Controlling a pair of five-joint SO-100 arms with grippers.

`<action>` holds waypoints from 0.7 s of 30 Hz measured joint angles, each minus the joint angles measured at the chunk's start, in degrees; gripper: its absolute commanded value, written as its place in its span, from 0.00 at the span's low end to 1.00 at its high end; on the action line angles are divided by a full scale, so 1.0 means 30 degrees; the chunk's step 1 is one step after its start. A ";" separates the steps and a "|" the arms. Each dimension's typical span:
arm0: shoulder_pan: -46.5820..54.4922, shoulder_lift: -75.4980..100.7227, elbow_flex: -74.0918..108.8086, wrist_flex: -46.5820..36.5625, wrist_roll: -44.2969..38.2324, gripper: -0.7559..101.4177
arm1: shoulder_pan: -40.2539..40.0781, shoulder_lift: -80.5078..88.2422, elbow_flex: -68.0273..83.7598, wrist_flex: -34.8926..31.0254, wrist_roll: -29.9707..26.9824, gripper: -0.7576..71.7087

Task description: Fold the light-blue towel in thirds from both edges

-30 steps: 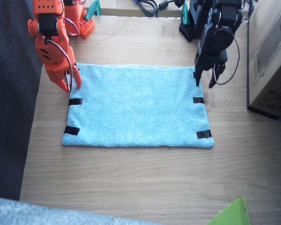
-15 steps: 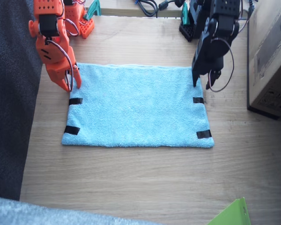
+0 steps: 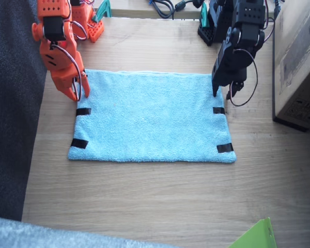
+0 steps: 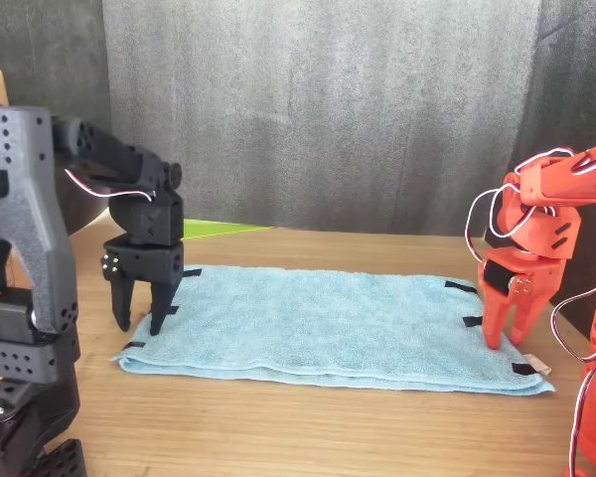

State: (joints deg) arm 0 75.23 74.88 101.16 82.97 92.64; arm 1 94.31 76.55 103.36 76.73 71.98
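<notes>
Black left claw (image 4: pixel 139 303) parted over towel (image 3: pixel 150 116) edge (image 3: pixel 217 98)

- My left arm (image 3: pixel 243 31), the black one, reaches forward and bends down at the wrist, so its end effector (image 3: pixel 223 92) points straight down.
- In the front view that end effector (image 4: pixel 139 320) has its two fingers parted, with a clear gap between the tips.
- My right arm (image 3: pixel 54 31), the orange one, also hangs its end effector (image 3: pixel 76 95) downward.
- Its fingers (image 4: pixel 495 333) are parted too, with a clear gap showing between the tips.
</notes>
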 measured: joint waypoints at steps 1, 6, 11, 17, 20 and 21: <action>0.0000 0.0000 0.0000 0.0000 -0.0088 0.22 | 0.0000 0.0000 0.0029 0.0000 0.0000 0.23; 0.0000 0.0000 0.0000 0.0000 -0.0176 0.14 | 0.0205 -0.0117 -0.0029 0.0029 0.0000 0.12; 0.0000 0.0029 0.0176 -0.0176 -0.0176 0.02 | 0.0264 -0.0205 -0.0029 0.0029 0.0146 0.01; 0.0000 0.0381 0.0527 -0.0410 -0.0029 0.01 | 0.0264 -0.0205 -0.0029 0.0029 0.0117 0.01; 0.0000 0.0645 0.0850 -0.0439 -0.0029 0.01 | 0.0264 -0.0205 -0.0029 0.0029 0.0088 0.01; 0.0000 0.0762 0.0938 -0.0439 0.0000 0.01 | 0.0322 -0.0205 -0.0029 0.0029 0.0117 0.01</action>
State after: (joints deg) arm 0 75.23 77.17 103.97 81.65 92.64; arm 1 95.27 75.94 103.27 76.82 72.33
